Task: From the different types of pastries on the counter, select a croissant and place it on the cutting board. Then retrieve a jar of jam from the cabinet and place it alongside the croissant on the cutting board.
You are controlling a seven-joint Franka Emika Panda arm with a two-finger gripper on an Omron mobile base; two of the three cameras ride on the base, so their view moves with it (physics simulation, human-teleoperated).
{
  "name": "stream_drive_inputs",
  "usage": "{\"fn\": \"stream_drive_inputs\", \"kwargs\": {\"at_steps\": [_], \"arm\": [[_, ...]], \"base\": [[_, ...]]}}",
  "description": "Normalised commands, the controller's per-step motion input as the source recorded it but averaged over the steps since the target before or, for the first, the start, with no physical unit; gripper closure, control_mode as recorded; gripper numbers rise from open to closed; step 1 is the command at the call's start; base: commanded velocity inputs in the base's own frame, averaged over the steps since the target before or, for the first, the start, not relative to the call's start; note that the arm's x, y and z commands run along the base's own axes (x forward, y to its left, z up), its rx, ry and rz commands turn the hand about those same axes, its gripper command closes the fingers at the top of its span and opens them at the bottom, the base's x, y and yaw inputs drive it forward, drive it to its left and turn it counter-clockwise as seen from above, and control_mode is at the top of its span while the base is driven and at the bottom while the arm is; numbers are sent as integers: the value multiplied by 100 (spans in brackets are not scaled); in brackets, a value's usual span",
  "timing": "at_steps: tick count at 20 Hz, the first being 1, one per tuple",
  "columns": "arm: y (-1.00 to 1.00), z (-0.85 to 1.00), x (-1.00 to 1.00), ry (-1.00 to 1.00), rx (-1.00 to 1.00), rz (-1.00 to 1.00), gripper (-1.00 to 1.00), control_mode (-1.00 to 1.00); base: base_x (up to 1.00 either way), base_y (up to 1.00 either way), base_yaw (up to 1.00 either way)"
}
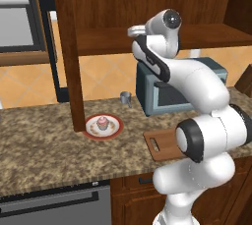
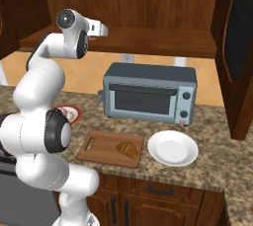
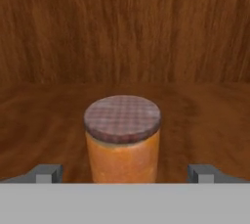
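Observation:
The jar of jam (image 3: 122,142), orange with a brownish checked lid, stands upright on the cabinet shelf (image 3: 44,120). My gripper (image 3: 124,174) is open, with one fingertip (image 3: 46,173) on each side of the jar and a gap between each and the glass. In the base views my arm reaches up into the dark-brown cabinet (image 1: 69,47). The golden-brown croissant (image 2: 128,149) lies on the right part of the cutting board (image 2: 101,153), whose slot handle points left, at the front of the granite counter (image 1: 49,145). The board (image 1: 160,145) is partly behind my arm in the left base view.
A pink-frosted cupcake (image 1: 102,122) sits on a red-rimmed plate (image 1: 115,130) by the cabinet's side panel. A grey metal cup (image 1: 126,98) stands beside the toaster oven (image 2: 148,94). An empty white plate (image 2: 173,147) lies right of the board.

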Motion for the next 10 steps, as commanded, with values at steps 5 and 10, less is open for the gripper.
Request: {"fn": "stream_drive_inputs", "kwargs": {"at_steps": [5, 10], "arm": [[0, -4, 23, 0, 0, 0, -100, -100], [0, -1, 16, 0, 0, 0, -100, -100]], "base": [[0, 0, 0], [0, 0, 0]]}}
